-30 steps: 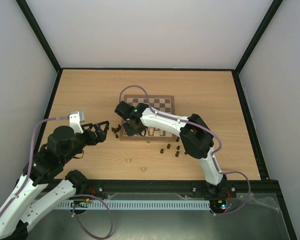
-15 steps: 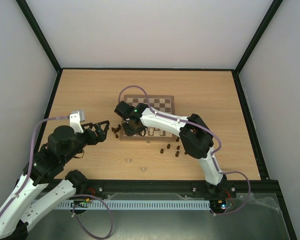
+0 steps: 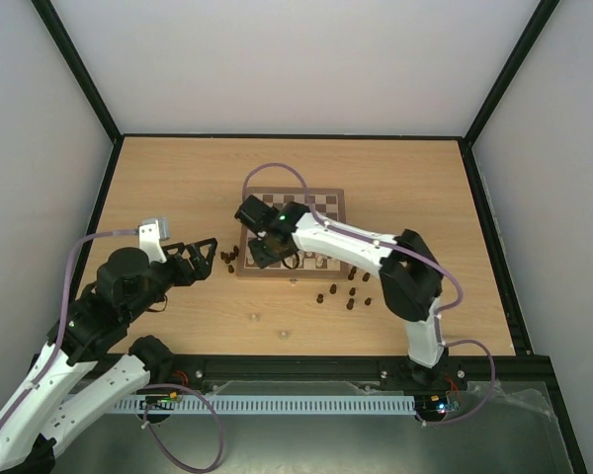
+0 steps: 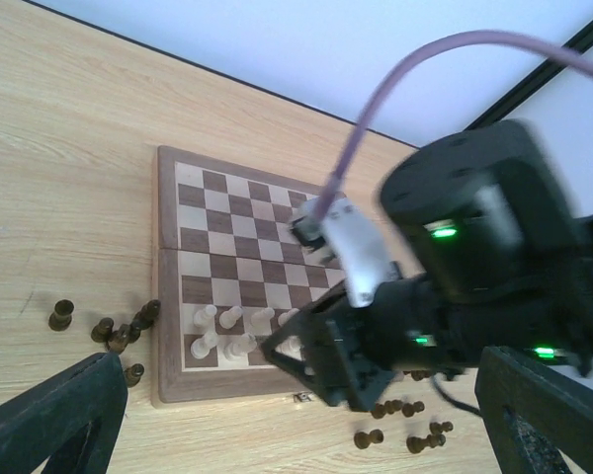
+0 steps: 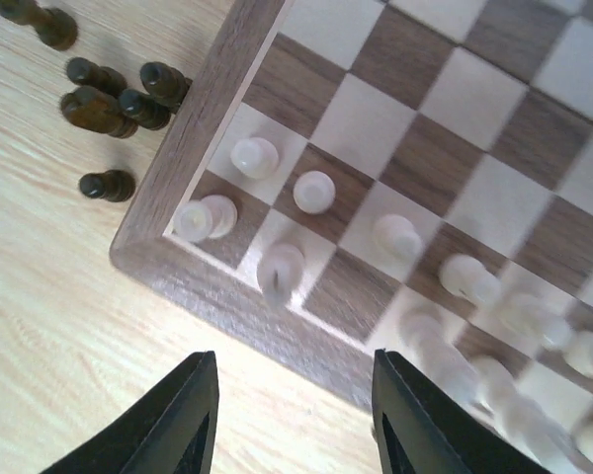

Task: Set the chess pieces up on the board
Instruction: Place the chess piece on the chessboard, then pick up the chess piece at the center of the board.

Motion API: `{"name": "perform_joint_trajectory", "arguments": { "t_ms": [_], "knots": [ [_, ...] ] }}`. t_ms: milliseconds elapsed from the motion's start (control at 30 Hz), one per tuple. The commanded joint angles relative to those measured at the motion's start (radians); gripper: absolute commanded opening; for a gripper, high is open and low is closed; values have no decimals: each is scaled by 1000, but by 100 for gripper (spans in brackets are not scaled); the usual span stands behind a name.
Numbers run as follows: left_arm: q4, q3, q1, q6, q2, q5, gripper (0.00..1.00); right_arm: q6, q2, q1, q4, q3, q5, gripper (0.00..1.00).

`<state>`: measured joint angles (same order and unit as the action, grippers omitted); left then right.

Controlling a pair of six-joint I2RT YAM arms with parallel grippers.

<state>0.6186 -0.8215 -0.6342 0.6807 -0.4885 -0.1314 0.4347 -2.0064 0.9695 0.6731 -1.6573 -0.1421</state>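
The pale chess pieces (image 5: pixel 314 191) stand in two rows at the near edge of the board (image 5: pixel 193 128). Some dark chess pieces (image 5: pixel 109 104) lie on the table (image 5: pixel 59 296) just beside the board's near left corner, and more lie in front of the board. The right gripper (image 5: pixel 295 360) hangs over that corner with its fingers apart, holding nothing. The pale piece right under it looks blurry, so it may be leaning. The left gripper (image 3: pixel 198 257) hovers wide open, off to the left of the board.
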Motion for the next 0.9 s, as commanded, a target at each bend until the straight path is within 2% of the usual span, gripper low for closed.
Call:
{"name": "perform_joint_trajectory", "arguments": {
  "t_ms": [0,233,400,567,867],
  "knots": [
    [-27,21,4,-3,-20,-5,100,23,160,27,32,69,-36,45],
    [-43,44,3,-1,-41,-3,99,99,396,139,-1,365,-60,46],
    [-68,71,3,6,-55,-1,99,173,493,248,-42,513,-40,46],
    [-91,89,3,11,-72,9,100,231,490,325,-93,593,-24,46],
    [-90,102,4,14,-74,5,100,237,398,368,-159,593,5,45]
  ]
}}
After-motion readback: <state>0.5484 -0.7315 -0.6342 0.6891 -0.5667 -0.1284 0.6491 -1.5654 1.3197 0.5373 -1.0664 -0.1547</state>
